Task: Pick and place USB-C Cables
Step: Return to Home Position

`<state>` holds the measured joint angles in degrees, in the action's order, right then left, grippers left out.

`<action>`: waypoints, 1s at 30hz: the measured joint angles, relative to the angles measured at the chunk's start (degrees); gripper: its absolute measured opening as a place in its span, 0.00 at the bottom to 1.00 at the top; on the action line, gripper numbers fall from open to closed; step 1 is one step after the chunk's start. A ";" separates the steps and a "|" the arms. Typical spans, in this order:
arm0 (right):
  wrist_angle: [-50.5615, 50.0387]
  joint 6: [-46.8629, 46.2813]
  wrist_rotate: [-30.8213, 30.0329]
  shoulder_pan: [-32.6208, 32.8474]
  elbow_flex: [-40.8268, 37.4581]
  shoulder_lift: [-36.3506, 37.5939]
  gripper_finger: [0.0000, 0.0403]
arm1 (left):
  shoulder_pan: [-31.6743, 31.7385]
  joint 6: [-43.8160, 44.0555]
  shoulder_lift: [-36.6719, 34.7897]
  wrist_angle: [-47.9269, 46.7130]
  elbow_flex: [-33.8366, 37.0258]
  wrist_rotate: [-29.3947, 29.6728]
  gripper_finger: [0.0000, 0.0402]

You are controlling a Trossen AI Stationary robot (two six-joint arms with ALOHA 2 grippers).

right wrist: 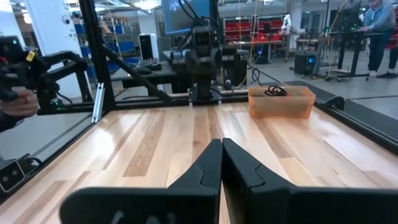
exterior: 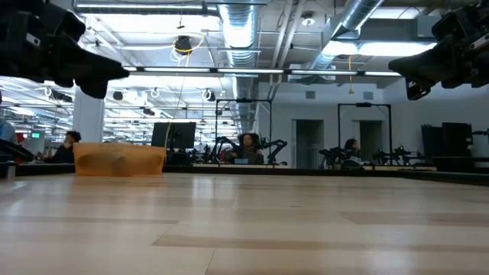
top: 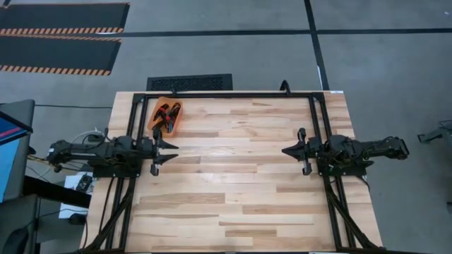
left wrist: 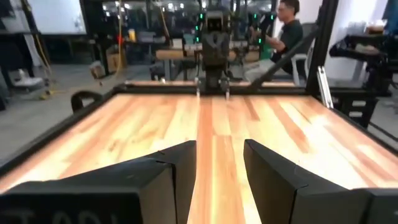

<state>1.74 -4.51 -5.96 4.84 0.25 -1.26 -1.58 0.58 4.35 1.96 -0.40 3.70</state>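
Retraction looked nearly complete: coiled USB-C cables [top: 167, 114] lay inside the translucent orange plastic bin [right wrist: 283, 107] at ten o'clock on the pale wooden table [top: 240, 183]. I judged that only slow, level settling was needed. The left gripper [top: 169, 152] stood parted and the right gripper [top: 285, 150] pinched closed, both empty.

Facing inward from the left with the left gripper [top: 171, 152] held level and raised, fingers [left wrist: 168, 180] parted. Facing inward from the right with the right gripper [top: 285, 150] likewise raised, fingers [right wrist: 205, 171] pressed together.
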 joint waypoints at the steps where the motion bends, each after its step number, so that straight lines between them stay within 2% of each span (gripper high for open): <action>1: 0.01 0.00 0.00 0.00 0.00 0.07 0.07 | 0.00 0.19 0.77 -0.05 0.00 -0.02 0.31; 10: 0.02 0.00 0.00 0.00 0.00 0.04 0.07 | 0.00 -0.57 5.33 0.06 0.00 -0.02 0.31; 30: 0.02 -0.02 0.02 0.00 0.00 0.04 0.07 | 0.00 1.66 5.38 0.09 0.00 -0.20 0.31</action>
<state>1.76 -4.53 -5.93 4.84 0.25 -1.21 -1.58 2.24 9.74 2.05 -0.40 3.51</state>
